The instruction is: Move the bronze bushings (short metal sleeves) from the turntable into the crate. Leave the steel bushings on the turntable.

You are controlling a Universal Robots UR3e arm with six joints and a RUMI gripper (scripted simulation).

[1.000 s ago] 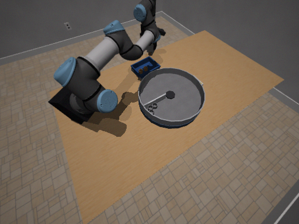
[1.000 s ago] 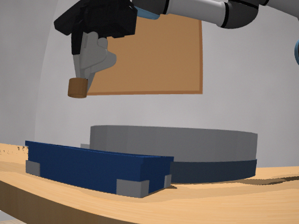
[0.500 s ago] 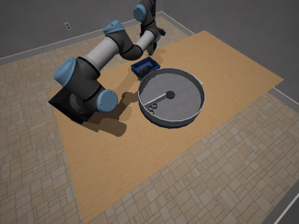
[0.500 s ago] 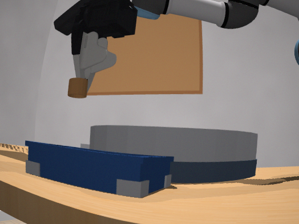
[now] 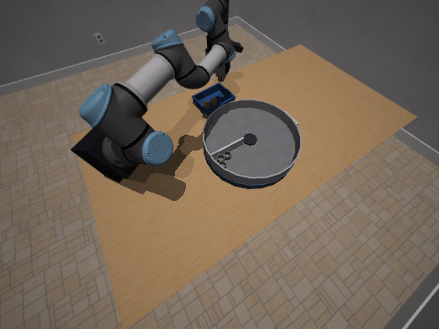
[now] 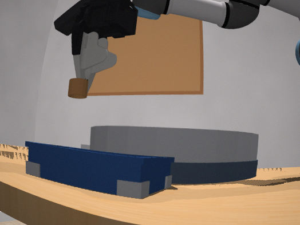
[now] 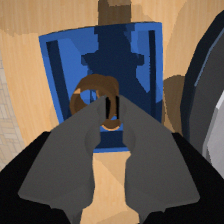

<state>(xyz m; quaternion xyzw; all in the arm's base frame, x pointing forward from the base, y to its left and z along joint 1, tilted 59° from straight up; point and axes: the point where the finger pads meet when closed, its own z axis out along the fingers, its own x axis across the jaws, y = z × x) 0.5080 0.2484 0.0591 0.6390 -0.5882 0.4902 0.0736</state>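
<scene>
My gripper (image 5: 223, 76) (image 6: 82, 78) (image 7: 113, 97) is shut on the wall of a bronze bushing (image 6: 78, 88) (image 7: 96, 80), held high above the table. In the wrist view the blue crate (image 5: 199, 106) (image 6: 86, 168) (image 7: 158, 60) lies below it. Two bronze bushings stand in the crate, one nearer its corner (image 5: 206, 105) and one beside it (image 5: 214, 100). Part of a bushing (image 7: 111, 126) shows beneath the held one. On the grey turntable (image 5: 268, 157) (image 6: 172, 145) (image 7: 197, 115) three steel bushings (image 5: 227, 155) (image 5: 220, 157) (image 5: 223, 164) stand close together near the wall.
A pale bar (image 5: 228, 146) runs from the turntable's dark hub (image 5: 250, 139) to its wall, beside the steel bushings. The turntable's raised round wall stands close beside the crate. The wooden table (image 5: 176, 245) carries both.
</scene>
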